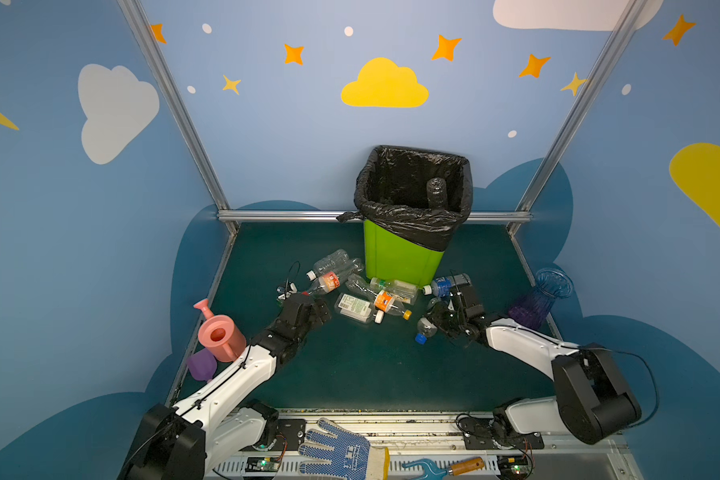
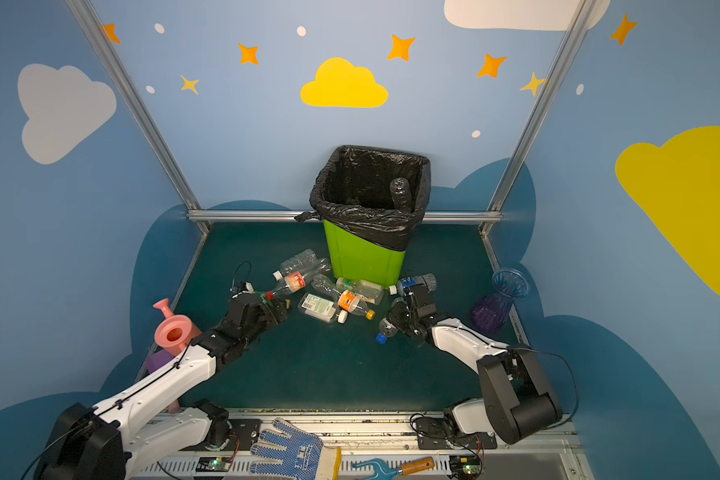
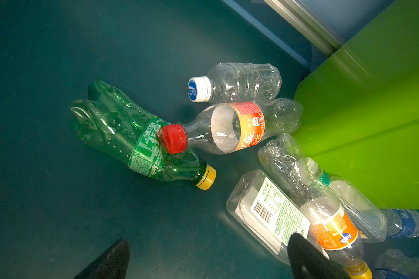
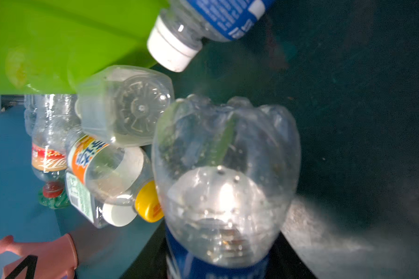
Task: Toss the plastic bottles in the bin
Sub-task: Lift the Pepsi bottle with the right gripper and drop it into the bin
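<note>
2 tops overhead; wrists near bottles [image 3: 237, 128]

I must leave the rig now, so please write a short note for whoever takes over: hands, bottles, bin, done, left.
Left hand: open, empty, beside the bottle pile.
Right hand: shut on the blue-capped bottle, low over the table.
Bin: at the back of the table. Done: one bottle inside it.
Left: the held bottle, plus the bottle pile lying in front of the bin.

White shells and black joints on my rig.
My left arm [image 1: 233, 382] and right arm [image 1: 520, 340] wear white casings between black joint housings, turning all black at the ends nearest the bin [image 1: 400, 262]; thin black cables run along each, and green lights glow on the base boards [image 1: 262, 463] farthest from it.
</note>
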Robot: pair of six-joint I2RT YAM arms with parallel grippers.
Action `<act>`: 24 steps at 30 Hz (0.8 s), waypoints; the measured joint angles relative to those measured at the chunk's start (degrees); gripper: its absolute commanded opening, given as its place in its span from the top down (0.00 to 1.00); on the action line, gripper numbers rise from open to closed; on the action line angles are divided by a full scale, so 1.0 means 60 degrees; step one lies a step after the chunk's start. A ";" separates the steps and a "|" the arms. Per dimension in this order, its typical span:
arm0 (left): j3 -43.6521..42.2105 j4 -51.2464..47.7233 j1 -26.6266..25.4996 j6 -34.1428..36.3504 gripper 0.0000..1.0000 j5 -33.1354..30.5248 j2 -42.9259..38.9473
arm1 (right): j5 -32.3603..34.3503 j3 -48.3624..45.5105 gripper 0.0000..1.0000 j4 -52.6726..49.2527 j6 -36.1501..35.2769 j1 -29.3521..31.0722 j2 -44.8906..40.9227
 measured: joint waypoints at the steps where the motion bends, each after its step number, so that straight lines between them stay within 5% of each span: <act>1: 0.0000 0.0000 0.0000 -0.0004 0.00 -0.0004 0.0044 | 0.0047 0.0015 0.53 -0.0127 -0.0168 0.0004 -0.0372; 7: 0.0000 0.0004 0.0004 -0.0040 0.00 -0.0076 0.0455 | 0.1133 0.1625 0.53 -0.1749 -0.1927 0.0000 -0.3060; 15: 0.0022 0.0131 0.0029 -0.0259 0.00 -0.0004 0.1107 | 0.2670 0.5850 0.52 -0.1497 -0.5071 -0.0018 -0.5730; 20: 0.0175 0.0153 0.0047 -0.0324 0.00 0.0280 0.1413 | 0.2830 0.7020 0.47 -0.0266 -0.5854 -0.0062 -0.5151; 24: 0.0288 0.0222 0.0047 -0.0375 0.00 0.0514 0.1399 | 0.1803 0.9092 0.41 -0.0138 -0.5803 -0.0328 -0.2091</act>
